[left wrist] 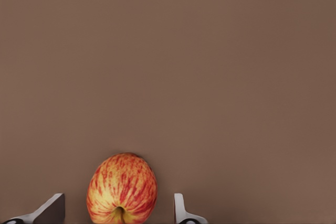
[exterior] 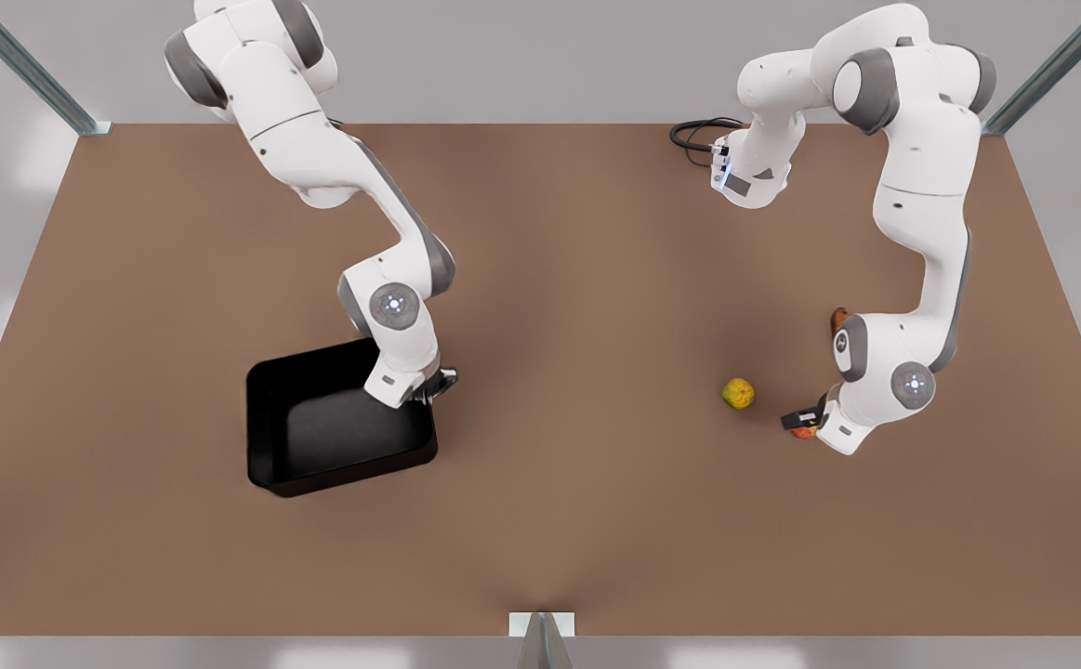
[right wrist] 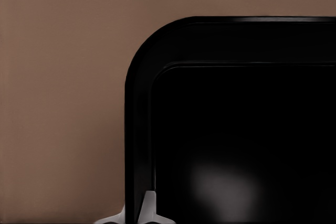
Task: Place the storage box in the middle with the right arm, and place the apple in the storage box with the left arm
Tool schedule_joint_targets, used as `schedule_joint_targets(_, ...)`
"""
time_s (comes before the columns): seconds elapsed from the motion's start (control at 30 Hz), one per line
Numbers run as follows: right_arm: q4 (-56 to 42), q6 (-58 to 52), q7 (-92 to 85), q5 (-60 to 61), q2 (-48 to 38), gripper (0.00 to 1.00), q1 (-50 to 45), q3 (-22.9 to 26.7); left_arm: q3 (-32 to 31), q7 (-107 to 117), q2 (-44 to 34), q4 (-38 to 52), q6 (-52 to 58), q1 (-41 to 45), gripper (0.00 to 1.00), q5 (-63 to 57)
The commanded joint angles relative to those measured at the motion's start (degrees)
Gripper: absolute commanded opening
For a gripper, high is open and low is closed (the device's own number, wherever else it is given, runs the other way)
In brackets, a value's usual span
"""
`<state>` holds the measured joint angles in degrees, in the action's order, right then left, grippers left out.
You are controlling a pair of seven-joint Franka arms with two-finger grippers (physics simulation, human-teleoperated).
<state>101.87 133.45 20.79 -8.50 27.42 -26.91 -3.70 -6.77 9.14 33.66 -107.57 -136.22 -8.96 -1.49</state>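
Storage box wall stands pinched between the right gripper fingers, one inside, one outside. It looks stiff, light and glossy, so probably slippery; the thin rim near its corner is the sensible hold. Apple, firm and round, sits between the left gripper fingers, which are spread apart, untouched. A yellow-green fruit lies near.

The front view looks steeply down on the whole brown table. The left wrist view faces the table close by the apple; the right wrist view sits close above the storage box corner.
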Motion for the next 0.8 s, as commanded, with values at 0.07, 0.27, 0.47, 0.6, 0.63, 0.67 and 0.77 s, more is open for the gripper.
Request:
schedule_joint_targets(0.07, -1.5, -0.03, 0.3, -0.11, 0.44, 0.21, -1.39, 0.01, 0.0, 0.0, 0.45, -0.01, -0.1, 0.0, 1.0, -0.09)
schedule_joint_targets(0.27, -4.49, 1.38, 9.71, 1.56, 2.2, 0.21, -6.84, -0.96, 0.0, 0.0, 1.5, 0.08, -0.54, -0.09, 0.99, -0.01)
schedule_joint_targets(0.47, -6.34, 1.2, 14.1, 1.3, 3.16, 0.21, -11.05, -0.7, 0.0, 0.0, 2.73, 0.08, -2.3, -0.09, 0.99, -0.01)
schedule_joint_targets(0.6, -9.58, 1.11, 19.9, 1.21, 5.1, 0.21, -14.74, -0.52, 0.0, 0.0, 2.91, 0.08, -2.56, -0.09, 0.9, -0.01)
schedule_joint_targets(0.63, -12.05, 1.11, 21.92, 1.21, 6.85, 0.21, -15.8, -0.52, 0.0, 0.0, 2.99, 0.08, -2.56, -0.09, 0.84, -0.09)
schedule_joint_targets(0.67, -14.24, 1.11, 22.98, 1.3, 8.61, 0.21, -16.86, -0.52, 0.0, 0.0, 2.91, 0.08, -2.56, -0.09, 0.81, -0.09)
schedule_joint_targets(0.77, -17.93, 1.38, 27.02, 1.38, 11.51, 0.21, -19.58, -0.43, 0.0, -0.09, 2.91, 0.08, -2.56, -0.09, 0.78, -0.09)
